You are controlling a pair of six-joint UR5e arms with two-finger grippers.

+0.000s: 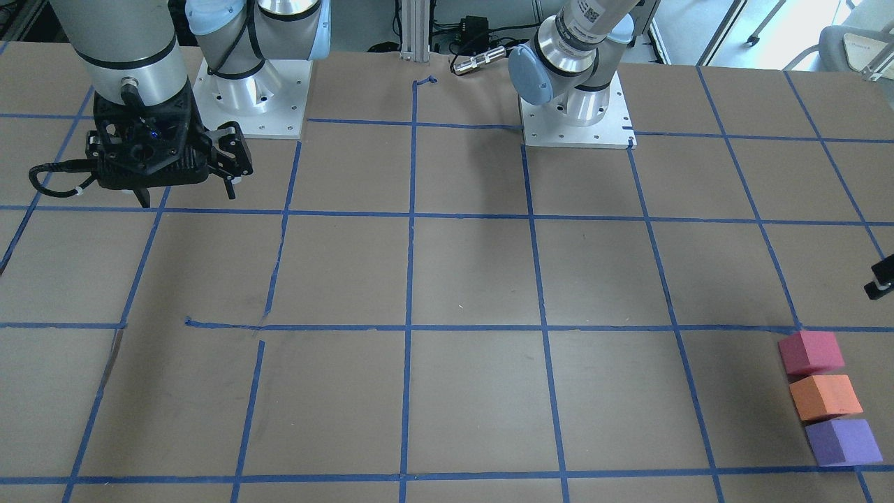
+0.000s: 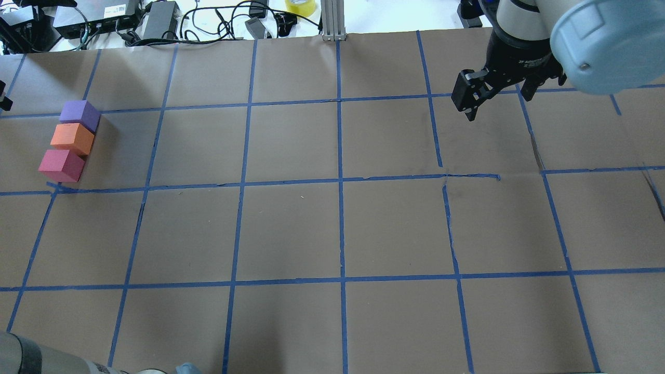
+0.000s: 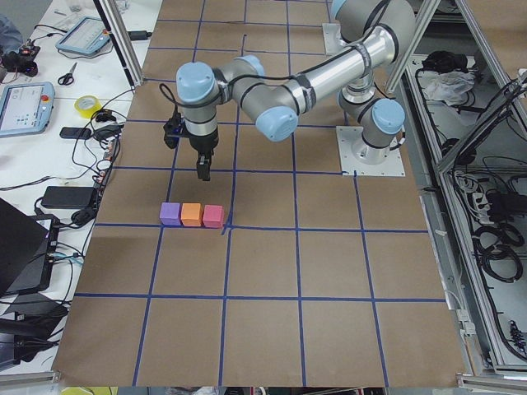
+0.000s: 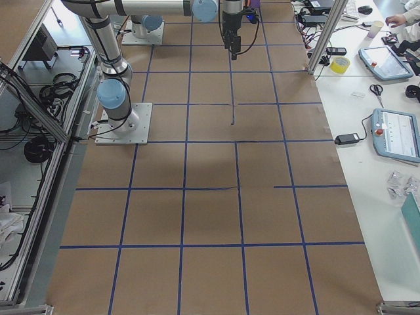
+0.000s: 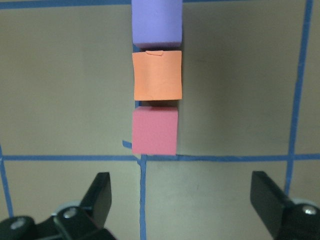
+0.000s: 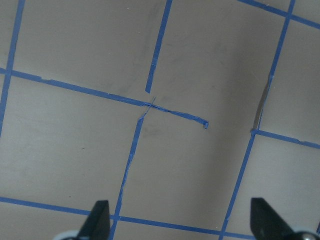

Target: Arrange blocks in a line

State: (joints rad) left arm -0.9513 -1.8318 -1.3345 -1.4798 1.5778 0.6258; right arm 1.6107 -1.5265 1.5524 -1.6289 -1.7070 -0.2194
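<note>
Three foam blocks lie in a touching row near the table's left far corner: purple (image 2: pixel 79 115), orange (image 2: pixel 71 138) and pinkish-red (image 2: pixel 61 165). The left wrist view shows the same row, purple (image 5: pixel 156 22), orange (image 5: pixel 157 75), pinkish-red (image 5: pixel 154 130). My left gripper (image 5: pixel 182 200) is open and empty. It hangs above the table just on the near side of the pinkish-red block (image 3: pixel 213 216). My right gripper (image 2: pixel 496 98) is open and empty, high over the table's right far part, far from the blocks.
Blue tape lines (image 2: pixel 340 182) divide the brown table into squares. Cables and power bricks (image 2: pixel 156 18) and a yellow tape roll (image 2: pixel 300 5) lie beyond the far edge. The two arm bases (image 1: pixel 576 119) (image 1: pixel 251 98) stand at the robot's side.
</note>
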